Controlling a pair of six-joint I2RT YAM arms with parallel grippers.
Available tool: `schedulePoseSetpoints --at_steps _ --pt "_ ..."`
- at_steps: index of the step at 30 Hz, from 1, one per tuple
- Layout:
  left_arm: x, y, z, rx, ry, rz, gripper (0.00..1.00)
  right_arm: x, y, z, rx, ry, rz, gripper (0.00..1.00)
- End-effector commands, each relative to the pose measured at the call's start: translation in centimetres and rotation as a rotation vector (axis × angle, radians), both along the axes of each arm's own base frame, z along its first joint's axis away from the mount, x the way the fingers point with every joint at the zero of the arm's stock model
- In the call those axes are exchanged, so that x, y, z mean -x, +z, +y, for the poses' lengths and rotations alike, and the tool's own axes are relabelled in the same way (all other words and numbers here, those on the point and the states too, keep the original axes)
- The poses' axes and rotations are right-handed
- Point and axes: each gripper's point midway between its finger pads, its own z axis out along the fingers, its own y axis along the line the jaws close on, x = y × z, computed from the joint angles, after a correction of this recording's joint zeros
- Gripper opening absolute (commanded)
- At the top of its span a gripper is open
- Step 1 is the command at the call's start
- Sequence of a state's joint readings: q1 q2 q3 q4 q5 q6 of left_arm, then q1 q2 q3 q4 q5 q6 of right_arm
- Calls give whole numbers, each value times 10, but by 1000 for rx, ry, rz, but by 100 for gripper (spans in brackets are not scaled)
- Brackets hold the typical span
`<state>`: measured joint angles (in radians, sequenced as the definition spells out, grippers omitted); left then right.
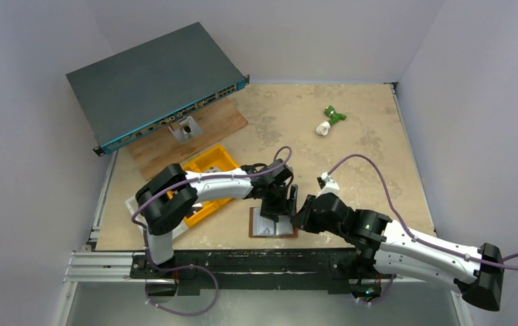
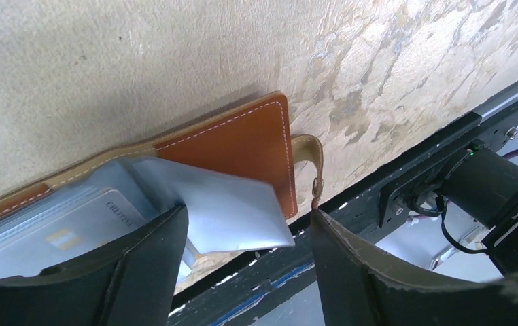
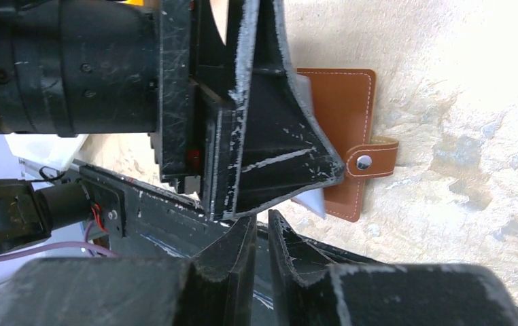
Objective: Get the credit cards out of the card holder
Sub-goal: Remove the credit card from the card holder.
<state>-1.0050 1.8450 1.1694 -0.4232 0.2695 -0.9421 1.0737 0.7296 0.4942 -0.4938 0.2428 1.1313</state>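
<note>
The card holder (image 1: 270, 229) is lying open and flat on the desk (image 1: 351, 163), right at the near edge between the two arms. Its brown leather is facing up at one end, and its snap tab (image 3: 372, 160) is sticking out sideways onto the bare surface. The credit cards (image 2: 232, 210) are sitting with it. One pale, clear plastic sleeve page is lying slewed across the leather with a corner poking past the holder's near edge. One card (image 2: 66, 234), showing a gold chip and some printed lettering, is resting inside the clear sleeve. The left gripper (image 2: 246, 217) is hanging low over the holder with its jaws released and standing wide apart, one on each side of the slewed page and pinching nothing. The right gripper (image 3: 263, 221) is crowding in from the snap-tab side, close against the left arm's fingers (image 3: 277, 149). Its jaws are only barely parted, with a thin slit and nothing between them. Off to the left, a yellow bin (image 1: 209, 170) is sitting under the left arm. Behind it, a wooden board (image 1: 202, 132) is carrying a dark network switch (image 1: 151, 85) in the far corner. A small green and white object (image 1: 330, 120) is lying well apart on the far side of the desk.
</note>
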Motion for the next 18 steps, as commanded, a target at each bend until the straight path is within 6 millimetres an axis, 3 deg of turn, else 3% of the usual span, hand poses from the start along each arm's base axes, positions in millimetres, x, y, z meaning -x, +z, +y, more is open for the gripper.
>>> schedulePoseSetpoints --at_steps 1,7,11,18 --pt "-1 16 -22 73 -29 -3 69 -2 6 6 -20 28 -32 13" --pt "-2 21 -21 71 -33 -13 75 -2 -4 18 -21 57 -18 12" --pt "-2 26 -21 73 -38 -22 76 8 -26 23 -75 54 57 10" --pt "-2 29 -18 72 -42 -28 77 2 -55 6 -75 -73 73 7"
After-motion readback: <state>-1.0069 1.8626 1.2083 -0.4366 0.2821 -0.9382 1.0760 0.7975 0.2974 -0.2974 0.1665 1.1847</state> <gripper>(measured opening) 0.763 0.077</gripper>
